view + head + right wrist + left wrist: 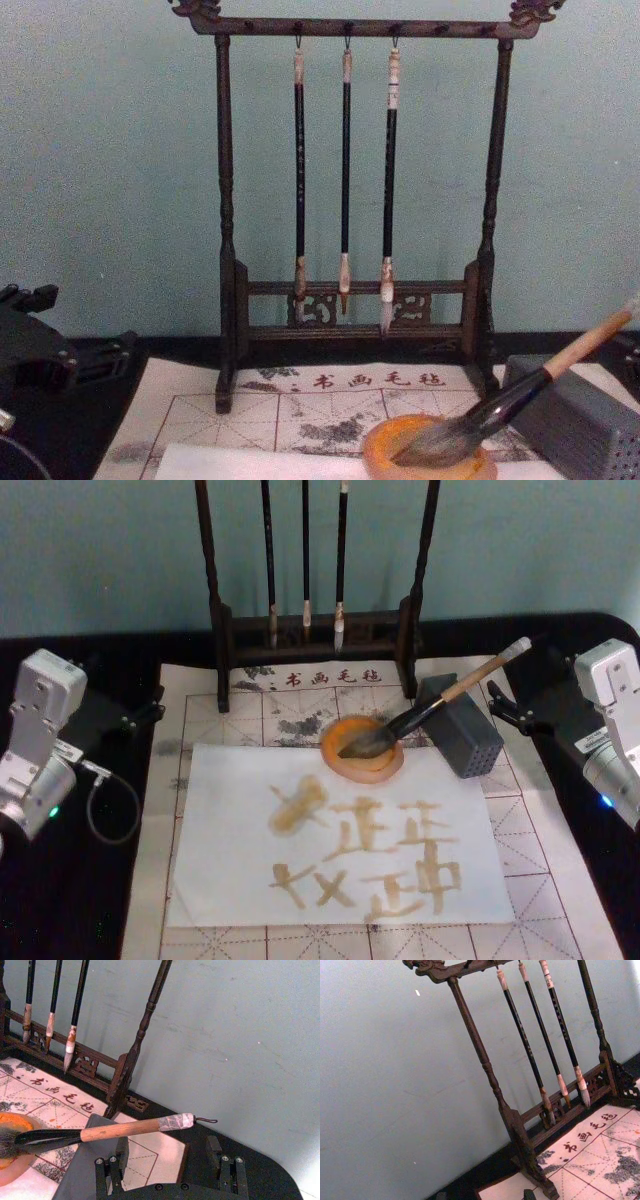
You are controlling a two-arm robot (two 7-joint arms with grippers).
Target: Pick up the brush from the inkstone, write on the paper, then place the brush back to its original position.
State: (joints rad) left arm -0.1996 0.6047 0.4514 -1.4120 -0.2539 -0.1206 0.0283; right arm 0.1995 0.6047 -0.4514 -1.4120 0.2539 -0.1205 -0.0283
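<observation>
Ahead of the right tool, the brush rests on the inkstone.

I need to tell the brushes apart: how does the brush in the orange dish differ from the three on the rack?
The brush has a thick pale wooden handle; the hanging brushes have thin dark ones. The brush lies tilted, bristles in the inkstone, handle across the grey block; the hanging brushes hang upright from the rack. All have pale top ends.

Calligraphy practice station: hanging-brush rack, gridded mat, plain teal wall.
</observation>
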